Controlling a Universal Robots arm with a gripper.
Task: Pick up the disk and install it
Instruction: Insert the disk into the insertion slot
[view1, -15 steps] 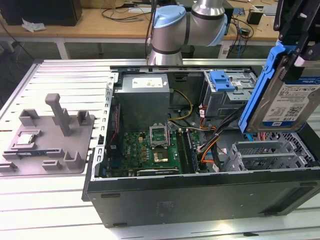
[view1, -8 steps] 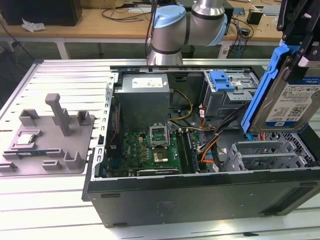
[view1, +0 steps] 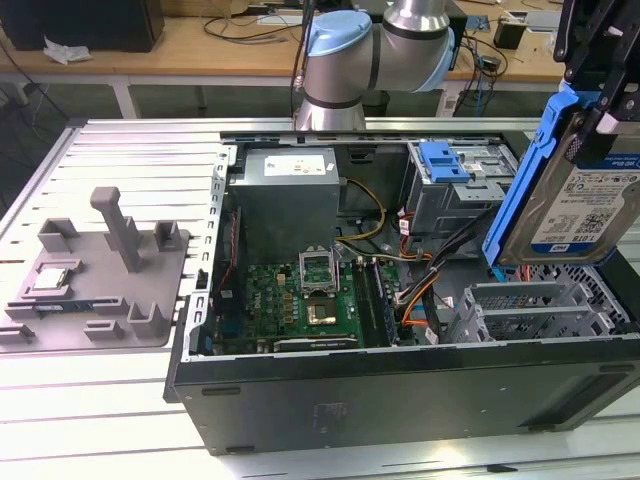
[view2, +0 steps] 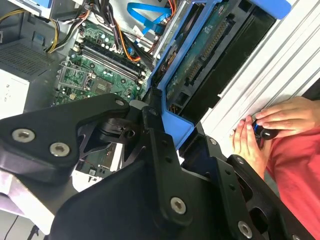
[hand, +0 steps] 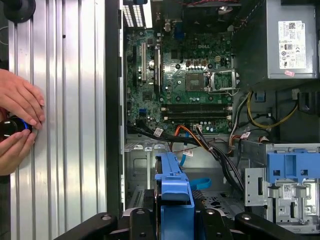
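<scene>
**Disk in grasp, above case**

My end effector (view2: 167, 125) is clamped on the blue carrier frame of the disk (view1: 585, 205). The disk hangs on edge, tilted, over the open computer case (view1: 400, 380) at the exterior view's right, near the drive cage (view1: 445, 165).

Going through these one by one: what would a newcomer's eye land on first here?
The gripper holds the disk, blue-framed and label out, aloft at the exterior view's right, above the open computer case with its green motherboard bared. In the first wrist view, a person's hands rest on the slatted table beside the case, around a small dark object.
</scene>
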